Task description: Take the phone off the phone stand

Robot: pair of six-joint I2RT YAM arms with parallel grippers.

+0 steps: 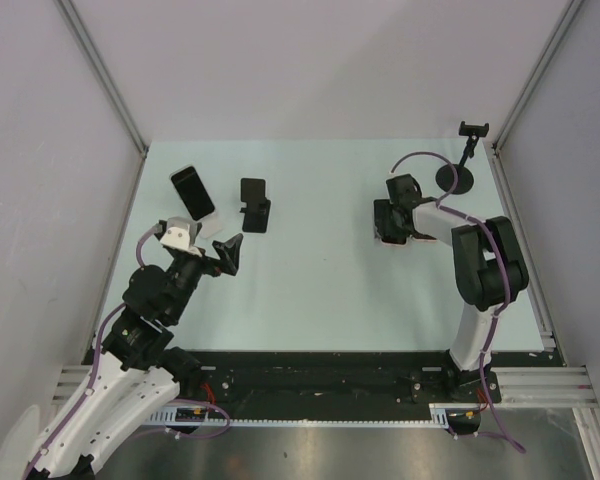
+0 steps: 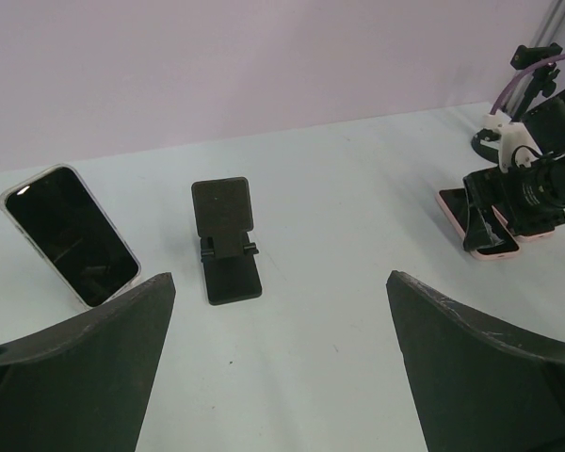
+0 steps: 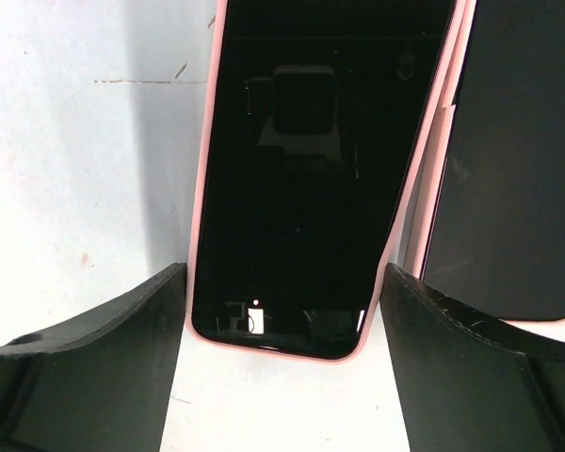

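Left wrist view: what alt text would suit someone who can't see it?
An empty black phone stand sits mid-table, beyond the fingers of the open left hand. A dark-screened phone lies to its left; far right, the right hand straddles a pink-cased phone.

Pale table [image 1: 320,300] (mint-tinted) between plain lilac walls [image 1: 310,60].

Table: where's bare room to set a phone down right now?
Widest bare patch: the middle of the table, between the black stand and the right gripper, running to the near edge. Crowded: far left, with clear-cased phone, stand and left gripper; right, where the gripper hangs over pink phones beside the round-based holder.
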